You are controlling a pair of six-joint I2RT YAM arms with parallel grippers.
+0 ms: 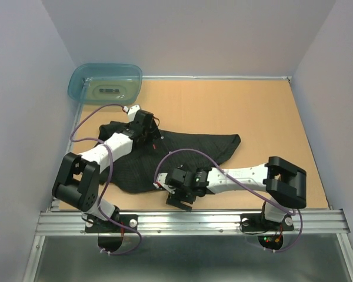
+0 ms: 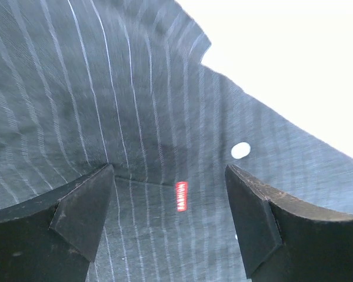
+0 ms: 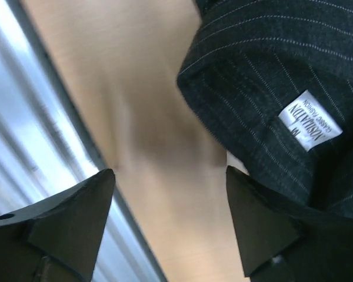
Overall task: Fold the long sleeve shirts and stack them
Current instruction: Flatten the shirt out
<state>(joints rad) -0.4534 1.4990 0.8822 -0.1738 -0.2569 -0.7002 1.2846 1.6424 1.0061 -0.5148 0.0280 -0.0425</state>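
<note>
Black pinstriped shirt (image 1: 203,145) lies crumpled on my worktop (image 1: 265,117); I see left gripper (image 2: 169,171) and right gripper (image 3: 169,173) both spread wide, holding nothing.

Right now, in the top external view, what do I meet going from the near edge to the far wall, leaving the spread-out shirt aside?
First the metal rail → right tool → left tool → teal tub.

A robotics lab cell, this: plain pale walls (image 1: 23,88) box in a tan wooden tabletop (image 1: 235,106). The white-and-black left arm (image 1: 109,147) and right arm (image 1: 241,175) are bolted to a ribbed aluminium rail (image 1: 188,222) at six o'clock, and a translucent teal plastic tub (image 1: 75,85) sits at eleven.
</note>
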